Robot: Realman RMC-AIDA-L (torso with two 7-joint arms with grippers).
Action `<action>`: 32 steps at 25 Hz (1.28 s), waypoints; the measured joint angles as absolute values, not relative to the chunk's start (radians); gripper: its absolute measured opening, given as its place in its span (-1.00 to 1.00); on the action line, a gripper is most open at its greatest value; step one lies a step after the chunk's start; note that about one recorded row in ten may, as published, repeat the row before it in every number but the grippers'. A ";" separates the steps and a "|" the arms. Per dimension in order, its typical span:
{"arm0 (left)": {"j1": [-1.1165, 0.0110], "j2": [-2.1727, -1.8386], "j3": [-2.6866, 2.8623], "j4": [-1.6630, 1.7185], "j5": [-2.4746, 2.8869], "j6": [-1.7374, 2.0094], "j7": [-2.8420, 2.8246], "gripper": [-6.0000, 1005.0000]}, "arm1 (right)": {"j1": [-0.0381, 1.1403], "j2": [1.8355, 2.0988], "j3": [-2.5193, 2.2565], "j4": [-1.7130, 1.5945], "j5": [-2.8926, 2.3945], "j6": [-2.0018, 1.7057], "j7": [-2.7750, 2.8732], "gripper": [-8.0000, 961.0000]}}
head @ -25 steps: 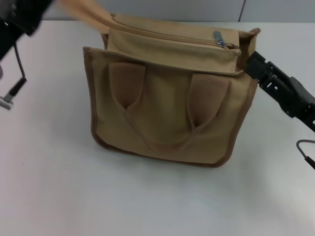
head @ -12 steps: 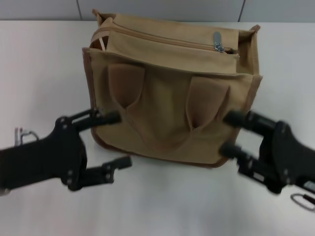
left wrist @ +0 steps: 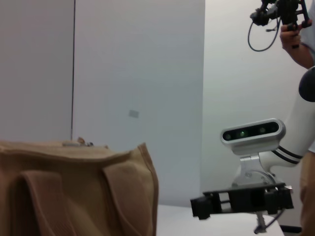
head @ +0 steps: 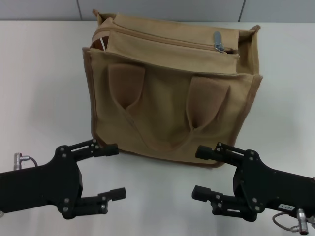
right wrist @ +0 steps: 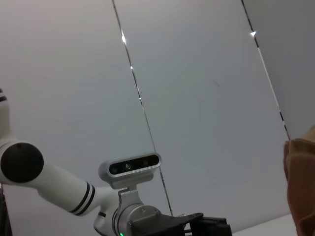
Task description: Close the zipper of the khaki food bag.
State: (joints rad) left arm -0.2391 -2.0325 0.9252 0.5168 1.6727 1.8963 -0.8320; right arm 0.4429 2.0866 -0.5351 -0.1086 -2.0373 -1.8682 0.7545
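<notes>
Head view: both open end effectors, left (head: 111, 171) and right (head: 202, 172), hover near the khaki food bag (head: 172, 108), clear of its zipper (head: 167, 42).

White desk (head: 44, 93) w/ matte top, evenly lit. Behind it pale grey wall panels (head: 162, 10), thin dark vertical seams btwn them. Small grey plate on wall (left wrist: 134, 114).

No legible text anywhere; only a small white label (head: 285, 207) on the right gripper (head: 199, 172), unreadable.
</notes>
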 joint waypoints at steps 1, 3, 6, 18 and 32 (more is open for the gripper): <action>-0.245 -2.029 0.928 0.516 1.688 1.896 -0.853 0.56 | 0.441 2.087 -0.535 -0.108 -2.037 -1.868 0.739 0.59; -0.248 -2.026 0.930 0.516 1.689 1.895 -0.870 0.56 | 0.437 2.087 -0.536 -0.109 -2.037 -1.867 0.705 0.59; -0.250 -2.026 0.927 0.514 1.689 1.891 -0.869 0.56 | 0.429 2.087 -0.536 -0.107 -2.044 -1.855 0.638 0.59; -0.269 -2.028 0.929 0.544 1.756 1.898 -0.917 0.56 | 0.451 2.085 -0.538 -0.114 -2.089 -1.779 0.628 0.59; -0.298 -2.040 0.931 0.624 1.845 1.899 -1.000 0.56 | 0.499 2.083 -0.560 -0.190 -2.118 -1.777 0.718 0.59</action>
